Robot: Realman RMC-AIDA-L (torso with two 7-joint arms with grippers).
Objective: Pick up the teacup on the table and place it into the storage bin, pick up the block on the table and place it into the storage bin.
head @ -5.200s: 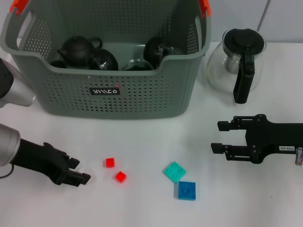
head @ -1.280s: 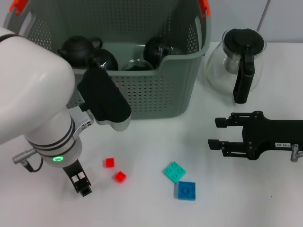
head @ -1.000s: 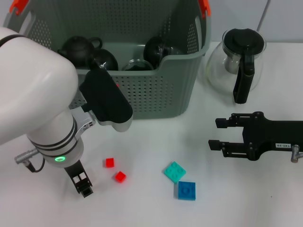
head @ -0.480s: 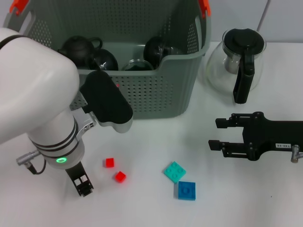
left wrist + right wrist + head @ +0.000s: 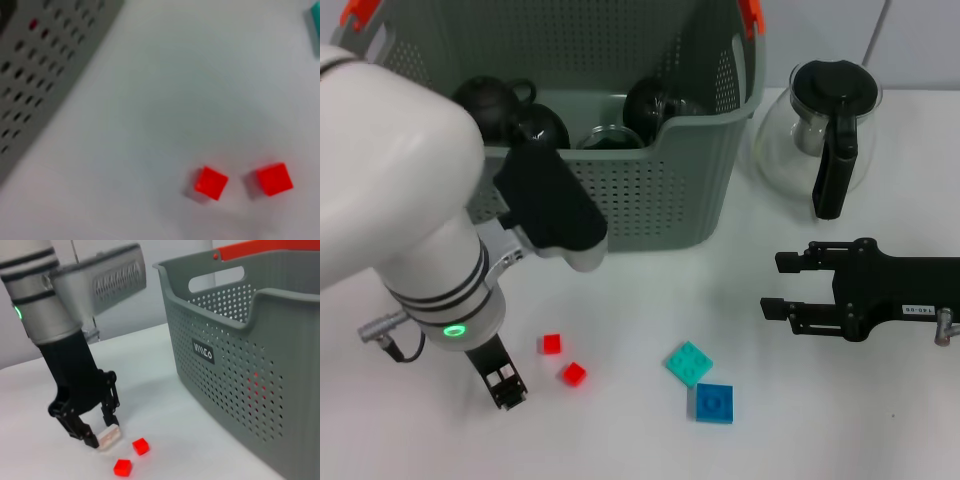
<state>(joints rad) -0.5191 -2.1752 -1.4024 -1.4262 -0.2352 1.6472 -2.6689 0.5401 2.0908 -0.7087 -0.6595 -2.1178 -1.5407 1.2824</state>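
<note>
White bench (image 5: 640, 440), filling the head view; pale wall showing at the upper right of the frame.

Storage bin (image 5: 650, 190): grey, perforated, orange-tipped handles, sitting across the upper centre of the head view. Dark teapot (image 5: 485, 100) and other dark tea pieces lying inside it. Black label mostly hidden behind the left arm in the head view, visible in the right wrist view.

Glass pot (image 5: 825, 125): black lid and handle, standing at the upper right of the head view, just beside the bin, apart from it.

Blocks on the bench, lower centre of the head view: first red block (image 5: 551, 344); second red block (image 5: 574, 374); teal block (image 5: 689, 363); blue block (image 5: 715, 403), touching or nearly touching the teal one.

Left tool (image 5: 506, 385): pointing down at the lower left of the head view, beneath the bulky white arm that is covering the bin's left front. Fingers are standing slightly apart, tips at or just above the bench; a pale piece is showing at the tips in the right wrist view, identity not clear. Both red blocks are lying just beside it, toward frame centre, not between the fingers.

Right tool (image 5: 772, 287): black, hanging at the right of the head view with fingers spread wide, holding nothing, well apart from the blocks.
</note>
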